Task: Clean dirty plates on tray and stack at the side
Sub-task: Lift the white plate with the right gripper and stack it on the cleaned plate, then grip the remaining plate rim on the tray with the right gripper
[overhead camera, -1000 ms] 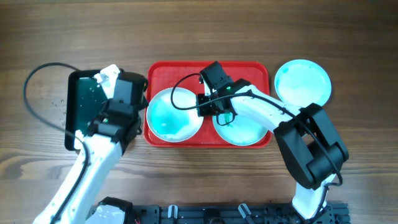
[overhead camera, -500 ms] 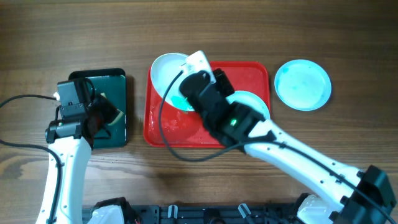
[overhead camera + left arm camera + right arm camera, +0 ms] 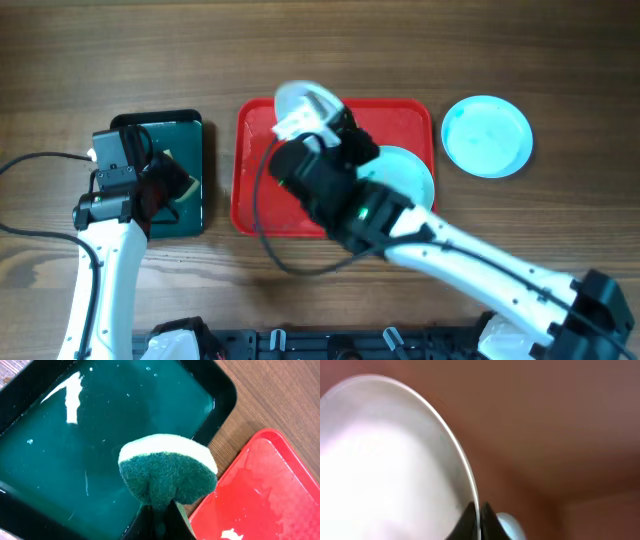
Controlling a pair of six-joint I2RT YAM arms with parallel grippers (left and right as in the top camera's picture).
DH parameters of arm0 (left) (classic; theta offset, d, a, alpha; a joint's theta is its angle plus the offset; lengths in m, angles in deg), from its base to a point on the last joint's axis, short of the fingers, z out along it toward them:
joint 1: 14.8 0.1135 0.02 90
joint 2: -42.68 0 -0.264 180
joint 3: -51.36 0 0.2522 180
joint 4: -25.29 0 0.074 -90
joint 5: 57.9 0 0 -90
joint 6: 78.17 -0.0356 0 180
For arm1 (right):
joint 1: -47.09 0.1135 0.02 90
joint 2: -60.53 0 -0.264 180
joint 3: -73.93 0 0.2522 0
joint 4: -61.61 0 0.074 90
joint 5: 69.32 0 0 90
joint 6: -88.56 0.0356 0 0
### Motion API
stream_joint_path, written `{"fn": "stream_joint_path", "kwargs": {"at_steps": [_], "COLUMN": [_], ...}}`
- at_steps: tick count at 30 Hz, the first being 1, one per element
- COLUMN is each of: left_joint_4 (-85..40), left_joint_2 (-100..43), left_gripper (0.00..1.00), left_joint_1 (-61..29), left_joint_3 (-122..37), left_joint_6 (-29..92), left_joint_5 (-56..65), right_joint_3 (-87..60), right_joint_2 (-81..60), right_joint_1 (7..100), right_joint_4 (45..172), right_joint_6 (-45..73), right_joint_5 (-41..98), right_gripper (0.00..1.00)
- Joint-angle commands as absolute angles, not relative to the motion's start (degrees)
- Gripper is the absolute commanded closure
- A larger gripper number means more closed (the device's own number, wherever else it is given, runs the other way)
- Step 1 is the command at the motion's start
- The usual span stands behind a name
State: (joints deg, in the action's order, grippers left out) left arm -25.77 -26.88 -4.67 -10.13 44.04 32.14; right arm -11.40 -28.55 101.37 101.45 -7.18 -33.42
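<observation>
Brown wooden surface (image 3: 560, 250) fills the overhead view, with wide bare wood along the top edge and across the lower left and lower right. The red tray (image 3: 255, 205) sits at the centre. A narrow strip of wood separates its left rim from the black tray (image 3: 195, 205) at the left, which holds dark teal water.

The right arm comes in from the lower right corner and crosses the tray on a diagonal. The right hand (image 3: 476, 512) has its fingers pressed together on the rim of the white plate (image 3: 298, 100). That plate is lifted and tilted at the tray's upper left, and its top edge pokes past the tray's upper rim. In the right wrist view it is a blurred pale disc filling the left side.

The first light blue plate (image 3: 412, 170) lies flat in the tray's right half, close against the right rim and partly under the arm. The tray's left half is bare wet red floor, apart from a black cable (image 3: 262, 225) looping over it.

The second light blue plate (image 3: 487, 135) rests on the wood just beside the tray's upper right corner, with a thin gap between them.

The left hand (image 3: 160, 512) hangs over the black tray's right side, near the rim, clamped on a green sponge (image 3: 167, 472) with a pale top.
</observation>
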Motion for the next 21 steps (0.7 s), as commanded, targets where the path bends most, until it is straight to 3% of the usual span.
{"fn": "stream_joint_path", "kwargs": {"at_steps": [1, 5, 10, 14, 18, 21], "left_joint_4": [-25.7, -26.5, -26.4, -25.8, -25.8, -25.6], "left_joint_2": [-27.1, -27.1, -27.1, -27.3, -27.5, -27.5], "left_gripper": [0.96, 0.96, 0.96, 0.96, 0.96, 0.96], "left_joint_1": [-4.4, -4.4, -4.4, -4.4, -4.4, -4.4], "left_joint_3": [-10.0, -10.0, -10.0, -10.0, -10.0, -10.0], "left_joint_6": [44.4, 44.4, 44.4, 44.4, 44.4, 44.4], "left_joint_5": [31.4, 31.4, 31.4, 31.4, 30.3, 30.2], "right_joint_3": [-11.5, -11.5, -11.1, -7.3, -2.8, -2.3], "right_joint_2": [-29.3, -29.2, -29.2, -29.3, -29.3, -29.3], "right_joint_1": [86.4, 62.3, 36.5, 28.5, 27.9, 28.0], "right_joint_4": [105.9, 111.6, 120.1, 119.4, 115.1, 114.2], "right_joint_6": [26.1, 34.0, 25.9, 24.0, 24.1, 24.0], "right_joint_5": [3.3, 22.1, 24.8, 24.6, 23.1, 24.3], "right_gripper": [0.96, 0.96, 0.96, 0.96, 0.96, 0.56]}}
